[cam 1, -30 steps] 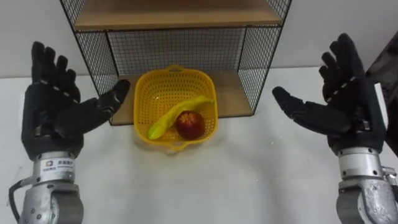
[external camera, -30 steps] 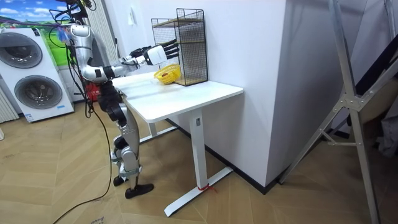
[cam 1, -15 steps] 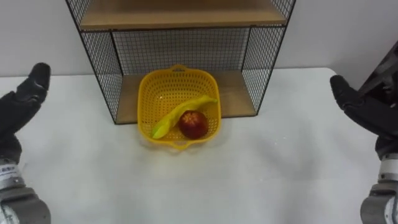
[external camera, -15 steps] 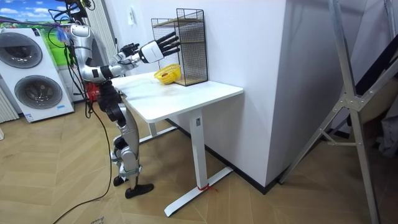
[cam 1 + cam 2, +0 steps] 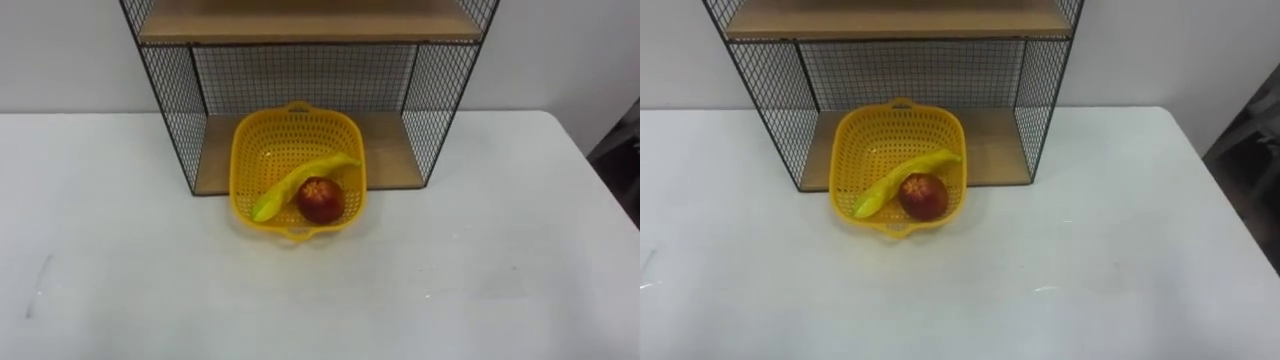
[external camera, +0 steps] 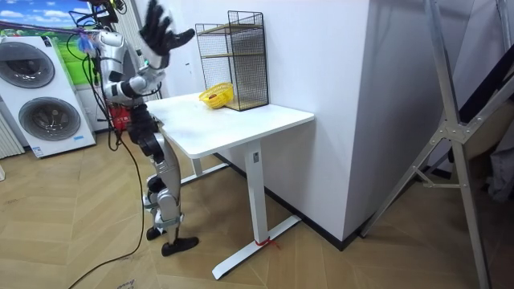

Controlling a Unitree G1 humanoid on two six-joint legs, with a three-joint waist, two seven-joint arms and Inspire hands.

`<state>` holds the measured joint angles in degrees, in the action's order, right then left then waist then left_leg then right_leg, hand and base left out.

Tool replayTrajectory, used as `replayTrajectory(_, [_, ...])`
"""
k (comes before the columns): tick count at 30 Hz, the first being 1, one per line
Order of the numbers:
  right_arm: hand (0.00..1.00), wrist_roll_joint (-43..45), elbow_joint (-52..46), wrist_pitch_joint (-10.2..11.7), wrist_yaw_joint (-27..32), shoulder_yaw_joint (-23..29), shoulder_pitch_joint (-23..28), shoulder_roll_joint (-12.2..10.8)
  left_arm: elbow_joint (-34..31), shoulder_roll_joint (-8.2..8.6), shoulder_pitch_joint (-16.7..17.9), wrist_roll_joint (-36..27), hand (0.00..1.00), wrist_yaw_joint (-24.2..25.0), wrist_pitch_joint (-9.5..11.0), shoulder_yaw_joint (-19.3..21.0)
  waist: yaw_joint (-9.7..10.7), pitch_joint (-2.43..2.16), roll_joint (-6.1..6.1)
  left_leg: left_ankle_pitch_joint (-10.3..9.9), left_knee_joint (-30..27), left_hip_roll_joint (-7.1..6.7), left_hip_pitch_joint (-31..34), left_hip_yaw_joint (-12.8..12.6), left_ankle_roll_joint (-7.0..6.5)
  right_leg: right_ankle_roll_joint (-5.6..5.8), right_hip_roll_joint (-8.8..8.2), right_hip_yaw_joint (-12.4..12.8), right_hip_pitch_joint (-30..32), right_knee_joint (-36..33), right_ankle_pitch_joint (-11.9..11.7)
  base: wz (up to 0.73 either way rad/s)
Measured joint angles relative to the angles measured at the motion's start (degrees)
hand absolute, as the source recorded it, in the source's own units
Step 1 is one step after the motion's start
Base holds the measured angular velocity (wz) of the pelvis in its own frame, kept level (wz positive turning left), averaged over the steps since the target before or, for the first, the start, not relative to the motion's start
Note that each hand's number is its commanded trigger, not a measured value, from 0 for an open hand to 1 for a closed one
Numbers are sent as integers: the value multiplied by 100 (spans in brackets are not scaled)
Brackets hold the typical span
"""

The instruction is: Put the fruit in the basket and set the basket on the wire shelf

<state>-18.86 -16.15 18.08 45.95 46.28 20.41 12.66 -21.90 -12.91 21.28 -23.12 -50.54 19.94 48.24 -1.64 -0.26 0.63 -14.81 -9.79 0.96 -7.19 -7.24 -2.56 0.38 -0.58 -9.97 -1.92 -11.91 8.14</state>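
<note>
Right hand: held up at head height, fingers spread, empty, well apart from the worktop. I take it for the right because its arm is on the near side of the body. Left hand: state cannot be told. The robot stands at the worktop's long front side, facing the shelf.

Basket: rear half on the shelf's lower board, front half out past the board's edge, over the worktop. Banana and apple lie inside, touching.

Risk: placement looks incomplete. A basket straddling the edge may rock forward or slide out if knocked. A push to seat it could catch the shelf's mesh sides or jolt the fruit over the low rim.

Orientation: the banana's long axis runs diagonally, greenish tip at the front-left rim, other end toward the rear right. The basket's two tab handles line up front to back.
</note>
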Motion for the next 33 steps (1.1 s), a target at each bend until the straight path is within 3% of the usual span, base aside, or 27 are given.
replayTrajectory(2, [0, -314, 470, -73, 268, 133, 148, 9, 733, -207, 230, -301, 0, -206, -47, 100, -9, 5, -20, 0, -4, -37, 1, 29, -4, -1, -42, -1, 47, -110, 79, 4])
replayTrajectory(3, [0, -481, 648, -96, 292, 175, 153, 25, 945, -222, 250, -414, 0, -253, -98, 110, -6, -3, -7, -2, -4, -43, 6, 18, -8, 1, -45, 28, 82, -129, 83, -7])
replayTrajectory(5, [0, -1254, 1331, -346, 498, 340, 204, 60, 1779, -222, 328, -1004, 0, -403, -242, 102, -3, -16, 25, 8, -23, -79, 54, 29, -28, 12, -93, 35, 127, -217, 121, 0])
replayTrajectory(8, [0, -2139, 2250, -517, 646, 436, 243, 73, 2853, -219, 386, -1979, 0, -408, -368, 63, 10, -15, 46, -7, -116, -107, 172, 30, -53, 16, -140, 38, 284, -386, 181, 1])
replayTrajectory(15, [0, -3846, 4872, -776, 359, 420, 341, 89, 5262, -196, 428, -2895, 0, -223, -565, -248, 83, -24, 33, -10, -190, -146, 271, 140, -56, 9, -208, -40, 344, -476, 255, 8])
replayTrajectory(20, [0, -3951, 6639, -824, -25, 40, 332, -156, 6900, 123, 452, -2905, 0, 424, -751, -827, 164, -34, 26, -10, -179, -158, 206, 166, -56, 24, -227, -34, 278, -471, 293, 3])
replayTrajectory(24, [0, -3666, 7561, -1002, -366, -540, 254, -307, 7830, 320, 450, -2565, 0, 1233, -1068, -1302, 180, -36, 16, -19, -128, -144, 56, 127, -61, 28, -222, 17, 151, -399, 294, -5])
replayTrajectory(28, [0, -2465, 8549, -1447, -1228, -1390, -137, -319, 8571, 489, 379, -1129, 0, 2394, -1514, -1893, 269, -30, -9, -17, -103, -151, -36, 117, -64, 43, -218, 33, 53, -366, 284, 0])
replayTrajectory(31, [0, -1657, 8897, -1777, -2015, -2179, -402, -314, 8671, 515, 224, 161, 0, 3078, -1863, -2331, 264, -15, -61, -14, -96, -147, -77, 112, -66, 43, -187, 36, 48, -343, 277, 0])
replayTrajectory(33, [0, -1211, 9106, -1877, -2446, -2598, -578, -275, 8670, 509, 110, 763, 0, 3383, -1999, -2631, 262, -14, -73, -14, -74, -133, -136, 106, -66, 41, -151, 42, -24, -271, 251, 0])
